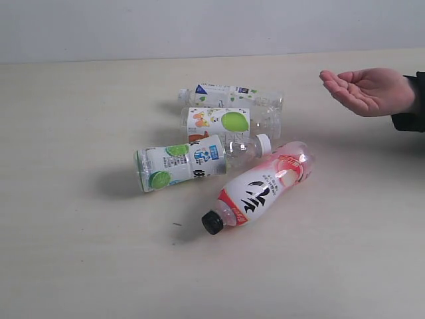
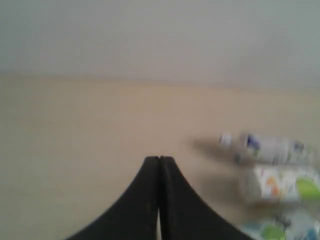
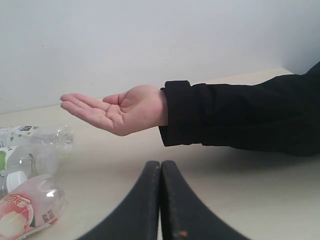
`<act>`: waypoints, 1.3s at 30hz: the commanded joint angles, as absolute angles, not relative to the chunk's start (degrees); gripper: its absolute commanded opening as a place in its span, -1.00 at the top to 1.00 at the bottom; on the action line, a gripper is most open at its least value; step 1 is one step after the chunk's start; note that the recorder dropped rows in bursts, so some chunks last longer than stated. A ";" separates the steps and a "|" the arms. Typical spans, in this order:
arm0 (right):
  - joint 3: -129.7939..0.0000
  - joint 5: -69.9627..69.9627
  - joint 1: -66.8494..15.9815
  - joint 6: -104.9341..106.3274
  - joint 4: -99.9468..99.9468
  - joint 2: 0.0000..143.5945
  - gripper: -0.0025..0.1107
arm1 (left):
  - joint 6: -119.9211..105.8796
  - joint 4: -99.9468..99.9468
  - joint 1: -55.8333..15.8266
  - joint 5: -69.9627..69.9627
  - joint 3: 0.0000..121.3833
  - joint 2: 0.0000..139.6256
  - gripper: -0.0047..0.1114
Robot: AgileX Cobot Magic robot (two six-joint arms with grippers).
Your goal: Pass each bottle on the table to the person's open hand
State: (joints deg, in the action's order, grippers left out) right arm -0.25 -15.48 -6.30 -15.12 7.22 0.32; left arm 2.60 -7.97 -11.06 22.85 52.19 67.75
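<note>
Several clear bottles lie on their sides in the middle of the pale table (image 1: 80,266). The leaf-label bottle (image 1: 229,96) is farthest back, with the green-fruit bottle (image 1: 229,122) in front of it. Nearer lie the lime-slice bottle (image 1: 192,163) and the red bottle with black calligraphy (image 1: 262,187), black cap toward the front. An open hand (image 1: 365,90), palm up, is held above the table at the right. My left gripper (image 2: 159,159) is shut and empty, off to the side of the bottles (image 2: 272,149). My right gripper (image 3: 161,163) is shut and empty, well short of the hand (image 3: 117,111).
A plain pale wall (image 1: 199,26) runs behind the table. The person's black sleeve (image 3: 240,117) reaches in from the right, above the table surface.
</note>
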 commanded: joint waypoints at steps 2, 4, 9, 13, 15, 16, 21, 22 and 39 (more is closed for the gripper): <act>0.00 -15.08 -6.02 -15.05 7.60 0.00 0.96 | -12.45 -14.95 -16.02 50.16 68.77 86.71 0.92; 0.00 -15.08 -6.02 -15.05 7.60 0.00 0.96 | -18.05 -16.79 -19.47 52.70 73.50 92.19 0.87; 0.00 -15.08 -6.02 -15.05 7.60 0.00 0.96 | -23.39 -13.48 -26.97 53.21 81.72 102.13 0.53; 0.00 -15.08 -6.02 -15.05 7.60 0.00 0.96 | -27.61 -9.95 -31.21 56.13 87.38 107.35 0.14; 0.00 -15.08 -6.02 -15.05 7.60 0.00 0.96 | -32.23 -9.52 -32.59 57.45 88.67 108.90 -0.06; 0.00 -15.08 -6.02 -15.05 7.60 0.00 0.96 | -35.06 -9.42 -33.22 57.63 88.96 109.44 -0.15; 0.00 -15.08 -6.02 -15.05 7.60 0.00 0.96 | -42.01 -9.39 -35.34 56.98 88.97 110.80 -0.35; 0.00 -15.08 -6.02 -15.05 7.60 0.00 0.96 | -42.01 -9.29 -35.84 56.17 88.97 111.64 -0.37; 0.00 -15.08 -6.02 -15.05 7.60 0.00 0.96 | -46.20 -7.27 -35.94 50.65 88.97 121.75 -0.36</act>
